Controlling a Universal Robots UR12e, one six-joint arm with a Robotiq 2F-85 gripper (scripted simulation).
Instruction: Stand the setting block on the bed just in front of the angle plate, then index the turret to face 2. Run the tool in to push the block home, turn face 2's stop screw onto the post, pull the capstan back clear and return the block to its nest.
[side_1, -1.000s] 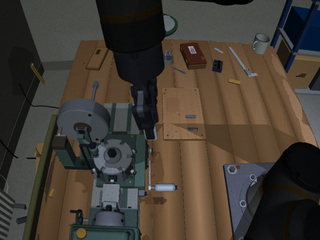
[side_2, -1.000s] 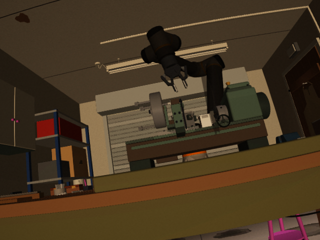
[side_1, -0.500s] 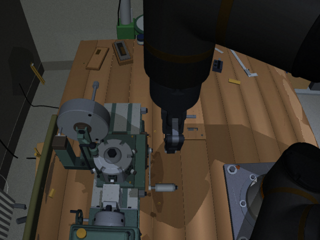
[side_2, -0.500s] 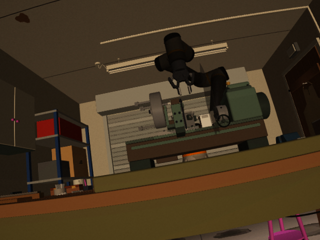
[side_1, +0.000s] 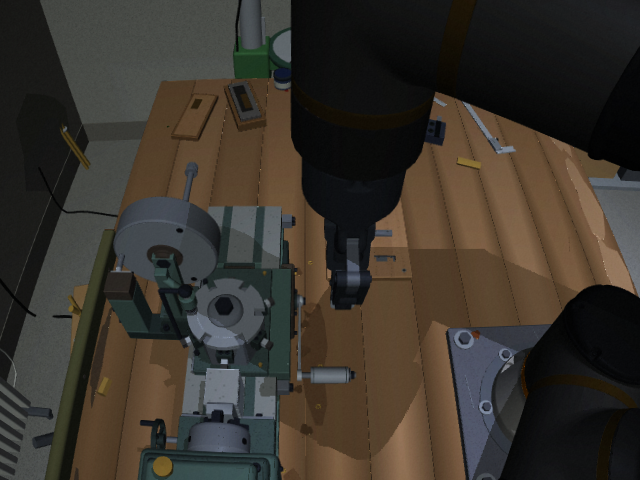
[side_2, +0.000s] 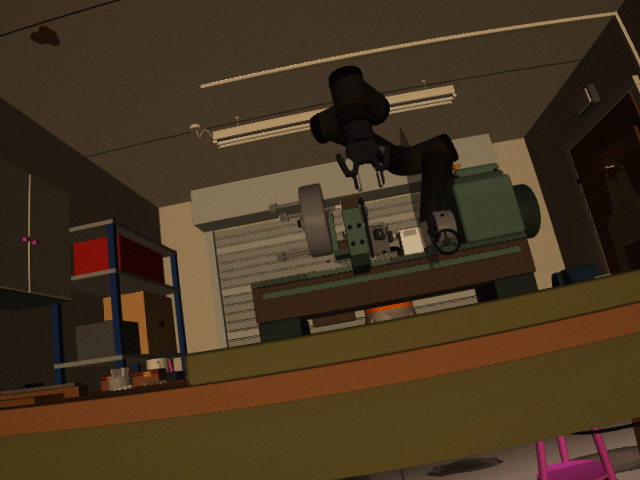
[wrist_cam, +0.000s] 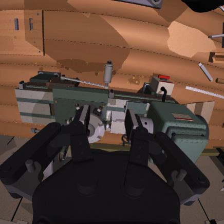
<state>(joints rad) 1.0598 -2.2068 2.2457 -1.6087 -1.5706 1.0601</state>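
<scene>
My gripper (side_1: 350, 299) (side_2: 369, 181) (wrist_cam: 108, 119) hangs open and empty high above the bench, just to the side of the small green turret lathe (side_1: 227, 330) (side_2: 403, 232). The round grey turret (side_1: 227, 310) (wrist_cam: 93, 127) with its slotted faces sits on the green slide, and the white angle plate (side_1: 222, 387) (wrist_cam: 117, 120) (side_2: 412, 241) stands on the bed between turret and chuck. The capstan lever with its grey handle (side_1: 328, 374) (wrist_cam: 108, 70) sticks out toward the gripper's side. A large grey disc (side_1: 165, 237) (side_2: 310, 222) stands at the tail end. I cannot make out the setting block.
The arm's grey base plate (side_1: 491, 382) is bolted to the wooden bench beside the lathe. A thin wooden board with small slots (side_1: 390, 256) (wrist_cam: 21, 30) lies under the gripper. A ruler (side_1: 488, 129), a small dark clamp (side_1: 437, 132) and wooden trays (side_1: 245, 103) lie at the far end.
</scene>
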